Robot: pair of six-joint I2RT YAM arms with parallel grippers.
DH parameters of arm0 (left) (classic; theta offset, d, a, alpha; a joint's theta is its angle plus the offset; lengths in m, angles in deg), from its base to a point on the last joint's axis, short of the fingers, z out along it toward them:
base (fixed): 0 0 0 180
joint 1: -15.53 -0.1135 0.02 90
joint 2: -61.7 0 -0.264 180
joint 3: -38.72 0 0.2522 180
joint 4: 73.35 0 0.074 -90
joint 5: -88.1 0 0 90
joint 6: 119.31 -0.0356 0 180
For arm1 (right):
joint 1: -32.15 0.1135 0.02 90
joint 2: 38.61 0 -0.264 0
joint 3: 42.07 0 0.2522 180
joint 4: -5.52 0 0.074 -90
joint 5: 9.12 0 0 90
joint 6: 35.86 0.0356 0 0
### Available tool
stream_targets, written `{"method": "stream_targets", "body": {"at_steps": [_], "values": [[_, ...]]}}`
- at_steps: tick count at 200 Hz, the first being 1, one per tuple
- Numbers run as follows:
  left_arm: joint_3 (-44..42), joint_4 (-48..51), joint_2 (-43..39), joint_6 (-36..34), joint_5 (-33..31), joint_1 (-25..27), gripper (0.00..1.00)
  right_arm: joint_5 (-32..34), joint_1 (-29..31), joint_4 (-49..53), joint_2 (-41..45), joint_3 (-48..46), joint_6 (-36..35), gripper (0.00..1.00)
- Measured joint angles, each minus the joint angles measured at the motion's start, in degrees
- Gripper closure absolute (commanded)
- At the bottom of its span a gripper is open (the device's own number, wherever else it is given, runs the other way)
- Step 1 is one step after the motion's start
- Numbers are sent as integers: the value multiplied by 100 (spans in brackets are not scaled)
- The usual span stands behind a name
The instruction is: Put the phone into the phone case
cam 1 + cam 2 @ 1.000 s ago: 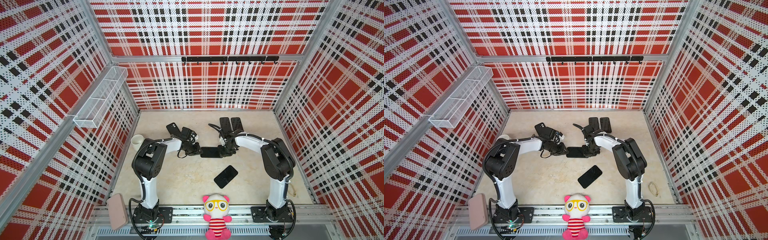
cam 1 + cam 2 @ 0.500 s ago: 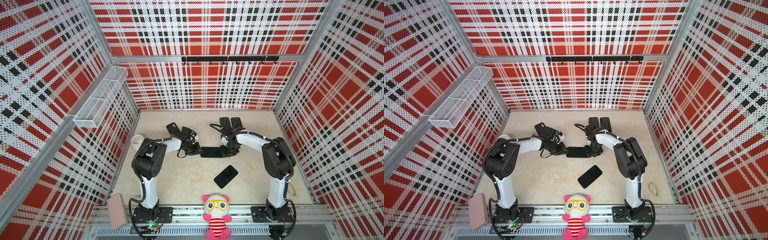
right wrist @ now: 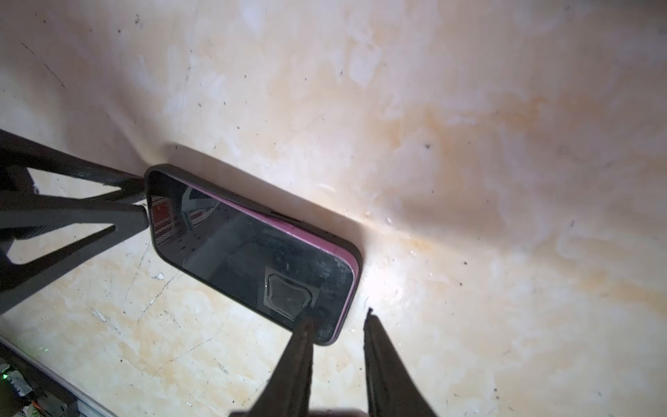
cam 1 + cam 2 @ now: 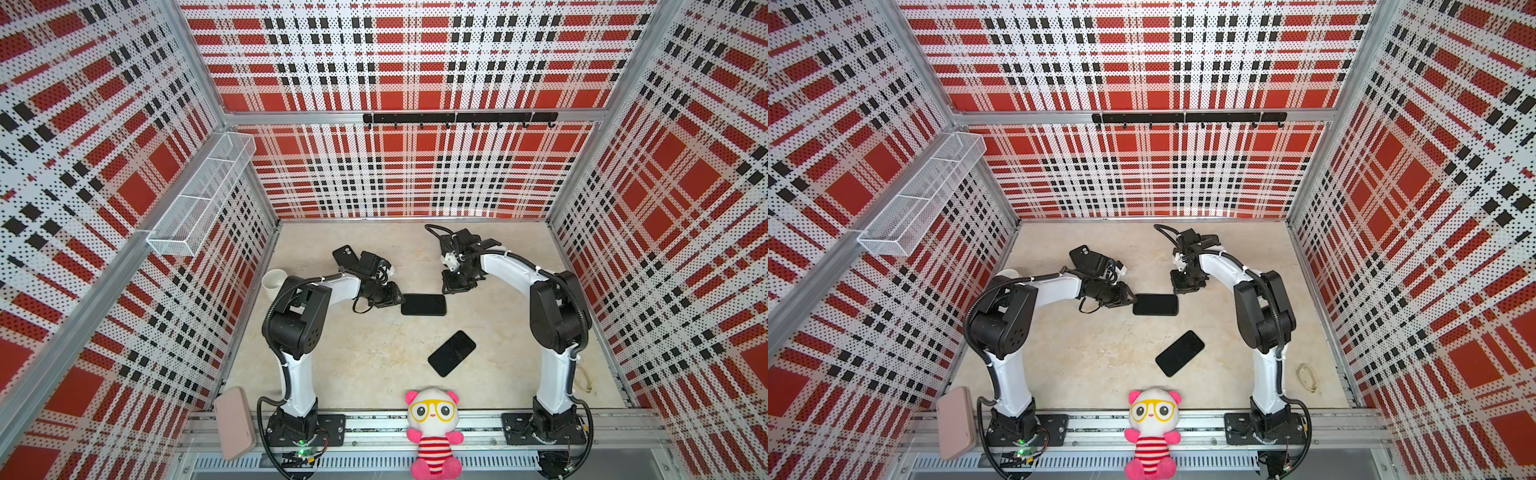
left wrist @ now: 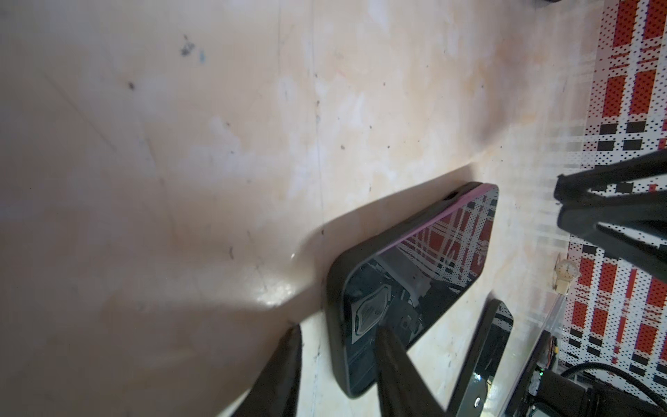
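Observation:
In both top views the phone [image 4: 424, 304] [image 4: 1155, 304] lies screen up mid-table inside a black phone case [image 5: 337, 289]. Its pink side shows above the case's rim along one long edge [image 3: 310, 238]. My left gripper [image 4: 397, 300] [image 5: 337, 343] is at the phone's left end, open, one finger over the screen and the other beside the case. My right gripper [image 4: 454, 290] [image 3: 337, 321] hangs just behind the phone's right end, open, one finger over the corner and the other over bare table. Neither holds anything.
A second black phone [image 4: 452, 353] lies nearer the front. An empty black case [image 4: 344, 254] and a white cup [image 4: 273, 282] sit behind the left arm. A plush toy [image 4: 433, 432], a pink case [image 4: 232, 422] and a watch [image 4: 582, 380] lie along the front.
My left gripper's jaws have spread wider at the phone's left end. My right gripper has drawn back a little from the phone's right end towards the rear. The phone has stayed put.

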Motion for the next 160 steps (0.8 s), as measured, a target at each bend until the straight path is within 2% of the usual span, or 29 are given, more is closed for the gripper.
{"method": "stream_targets", "body": {"at_steps": [75, 160], "values": [[-2, 2, 4, 22, -118, 0, 71, 9, -31, 136, -603, 302, -164, 75], [4, -87, 57, 22, -111, 68, 73, 107, -11, 234, -697, 354, -240, 79]]}}
